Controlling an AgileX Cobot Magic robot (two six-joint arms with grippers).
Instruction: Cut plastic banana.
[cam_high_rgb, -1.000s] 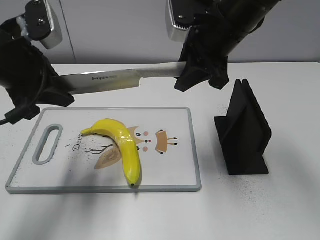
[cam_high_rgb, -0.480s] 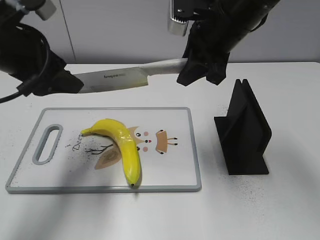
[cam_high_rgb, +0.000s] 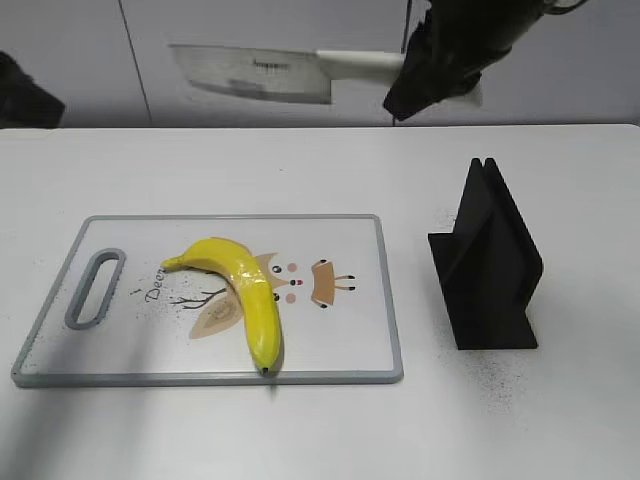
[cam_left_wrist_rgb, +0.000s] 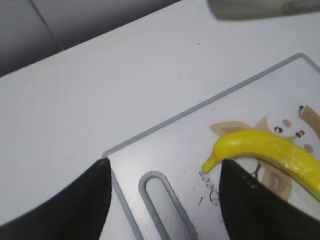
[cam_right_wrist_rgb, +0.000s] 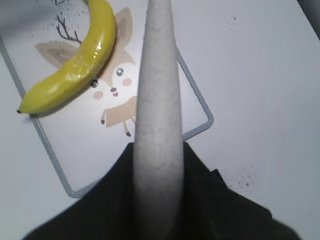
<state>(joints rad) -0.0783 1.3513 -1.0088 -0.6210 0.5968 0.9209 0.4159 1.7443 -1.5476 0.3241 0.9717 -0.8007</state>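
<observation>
Since a second ago left gripper (cam_left_wrist_rgb: 165, 192) releases the blade, jaws apart, retreating toward 9 o'clock; right gripper (cam_high_rgb: 430, 75), clamped on the handle, lifts knife (cam_high_rgb: 255, 75) to 12 o'clock; banana (cam_high_rgb: 245, 290) lies uncut on cutting board (cam_high_rgb: 350, 340); handover judged complete.

We have lifted the knife (cam_high_rgb: 262, 75) higher and rightward with our right gripper (cam_high_rgb: 437, 75), and our left gripper (cam_left_wrist_rgb: 165, 200) has let go and withdrawn to the left edge.
</observation>
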